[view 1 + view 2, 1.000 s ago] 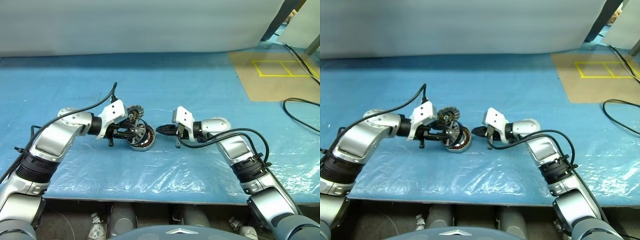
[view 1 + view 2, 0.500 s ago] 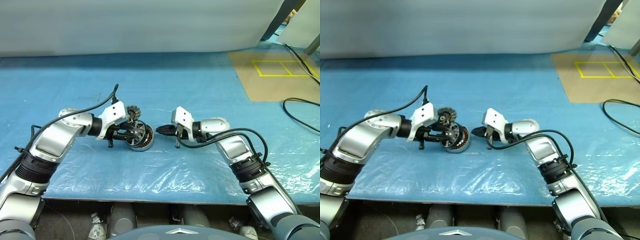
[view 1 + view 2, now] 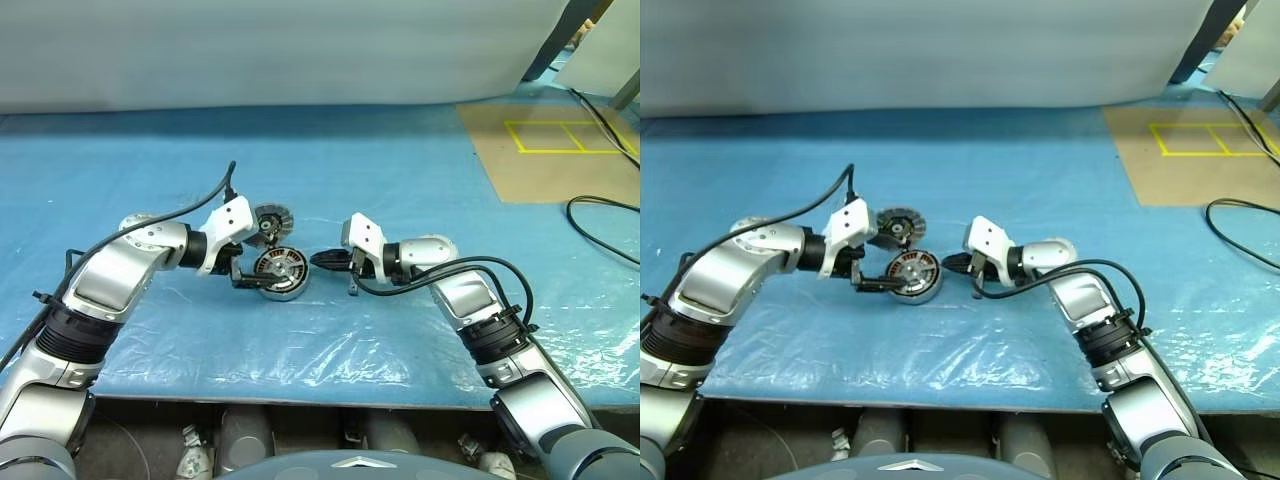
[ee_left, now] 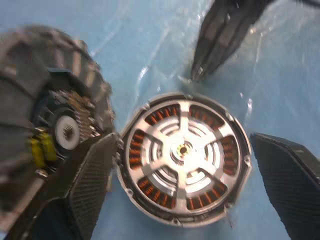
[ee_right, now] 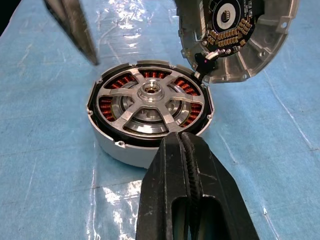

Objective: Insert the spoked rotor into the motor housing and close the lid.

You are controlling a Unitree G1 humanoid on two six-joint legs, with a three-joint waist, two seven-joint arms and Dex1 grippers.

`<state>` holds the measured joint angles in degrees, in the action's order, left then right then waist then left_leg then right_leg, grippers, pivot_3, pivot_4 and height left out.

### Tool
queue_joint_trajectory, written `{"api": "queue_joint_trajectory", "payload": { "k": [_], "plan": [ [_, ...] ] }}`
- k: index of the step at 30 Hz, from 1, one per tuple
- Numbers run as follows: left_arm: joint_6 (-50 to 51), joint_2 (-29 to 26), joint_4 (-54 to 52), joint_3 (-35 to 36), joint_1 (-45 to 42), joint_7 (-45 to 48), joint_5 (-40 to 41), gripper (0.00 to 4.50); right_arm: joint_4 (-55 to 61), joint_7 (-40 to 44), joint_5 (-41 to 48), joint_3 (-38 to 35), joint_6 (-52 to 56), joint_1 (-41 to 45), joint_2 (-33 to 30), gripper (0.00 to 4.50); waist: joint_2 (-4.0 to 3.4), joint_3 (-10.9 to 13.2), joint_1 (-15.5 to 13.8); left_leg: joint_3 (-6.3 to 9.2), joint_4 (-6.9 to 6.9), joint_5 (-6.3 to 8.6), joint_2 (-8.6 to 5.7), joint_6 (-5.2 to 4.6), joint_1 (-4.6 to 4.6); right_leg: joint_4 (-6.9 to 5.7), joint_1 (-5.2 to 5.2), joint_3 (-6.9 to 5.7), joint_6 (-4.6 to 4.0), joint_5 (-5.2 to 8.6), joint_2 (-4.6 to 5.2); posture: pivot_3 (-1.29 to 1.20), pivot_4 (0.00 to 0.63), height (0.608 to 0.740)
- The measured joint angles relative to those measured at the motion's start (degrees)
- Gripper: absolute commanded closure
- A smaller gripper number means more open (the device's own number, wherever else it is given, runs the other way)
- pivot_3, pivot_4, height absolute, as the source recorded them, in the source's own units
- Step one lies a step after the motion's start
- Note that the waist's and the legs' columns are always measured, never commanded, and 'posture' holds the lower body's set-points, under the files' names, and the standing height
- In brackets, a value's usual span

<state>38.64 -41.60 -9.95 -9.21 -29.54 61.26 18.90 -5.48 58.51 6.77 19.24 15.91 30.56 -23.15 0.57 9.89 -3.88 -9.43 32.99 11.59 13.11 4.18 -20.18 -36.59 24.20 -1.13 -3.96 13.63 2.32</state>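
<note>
Left fingers [image 4: 90, 175] – straddle motor housing [image 4: 182, 157] | rotor [image 5: 150, 102] – seated

Shiny metal motor housing [image 5: 150, 112], copper windings.

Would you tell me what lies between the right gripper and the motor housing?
Only bare blue sheet: in the right eye view the right gripper points at the motor housing across a short gap.
</note>
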Motion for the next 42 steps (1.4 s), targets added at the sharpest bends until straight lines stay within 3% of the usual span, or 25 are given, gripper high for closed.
{"api": "queue_joint_trajectory", "payload": {
  "k": [2, 9, 15, 23, 29, 42],
  "plan": [
    [0.7, 2.0, -0.2, 2.4, 0.0, -1.5, 2.1, 0.02, -0.1, -0.2, 0.0, 0.0, -0.2, 0.0, 0.2, 4.5, 0.0, 0.0, 0.0, 0.01, 0.0, 0.0, -0.01, 0.0, -0.02, 0.01, 0.0, 0.0, 0.0, 0.0, 0.0, 0.0, 0.15, 0.74],
    [1.8, 6.5, -5.6, 7.3, 7.5, -6.6, 6.9, 2.39, -0.1, -1.4, 0.2, -1.6, -0.5, 0.0, 0.4, 4.5, 0.0, 0.0, 0.1, 0.04, -0.05, 0.0, -0.01, 0.0, -0.04, 0.06, 0.0, -0.01, 0.0, 0.0, -0.01, 0.0, 0.15, 0.74],
    [-1.3, 10.9, -6.7, 6.7, 13.8, -13.5, 4.8, 4.48, 0.0, -2.1, 0.3, -3.3, -1.2, 0.0, 0.6, 4.5, 0.0, 0.0, 0.0, 0.04, 0.0, -0.01, -0.03, -0.05, -0.04, 0.17, -0.01, -0.01, 0.01, 0.01, 0.02, 0.0, 0.15, 0.74],
    [-6.1, 14.6, -3.9, 2.4, 16.7, -18.1, -0.1, 4.48, -0.1, -2.0, 0.3, -3.3, -1.2, 0.0, 0.7, 4.5, 0.0, 0.0, 0.1, 0.04, -0.03, -0.02, -0.02, -0.06, -0.05, 0.21, -0.01, -0.01, 0.02, 0.02, 0.0, 0.0, 0.15, 0.74],
    [-10.2, 13.8, -3.8, 0.1, 18.7, -18.5, -2.9, 4.48, -0.1, -2.1, 0.3, -3.3, -1.3, 0.1, 0.8, 4.5, -0.06, 0.0, 0.1, 0.03, -0.06, -0.01, -0.03, -0.06, 0.06, 0.23, -0.13, 0.0, 0.03, 0.03, 0.01, 0.0, 0.15, 0.74],
    [-13.0, 18.2, -2.5, 5.4, 23.4, -20.2, 2.7, 4.48, -0.1, -2.3, 0.3, -3.3, -1.7, 0.2, 1.2, 4.5, -0.23, -0.1, 0.1, 0.02, -0.07, -0.01, -0.03, -0.07, 0.07, 0.24, -0.1, 0.03, 0.04, 0.04, 0.0, 0.0, 0.15, 0.74]
  ]
}}
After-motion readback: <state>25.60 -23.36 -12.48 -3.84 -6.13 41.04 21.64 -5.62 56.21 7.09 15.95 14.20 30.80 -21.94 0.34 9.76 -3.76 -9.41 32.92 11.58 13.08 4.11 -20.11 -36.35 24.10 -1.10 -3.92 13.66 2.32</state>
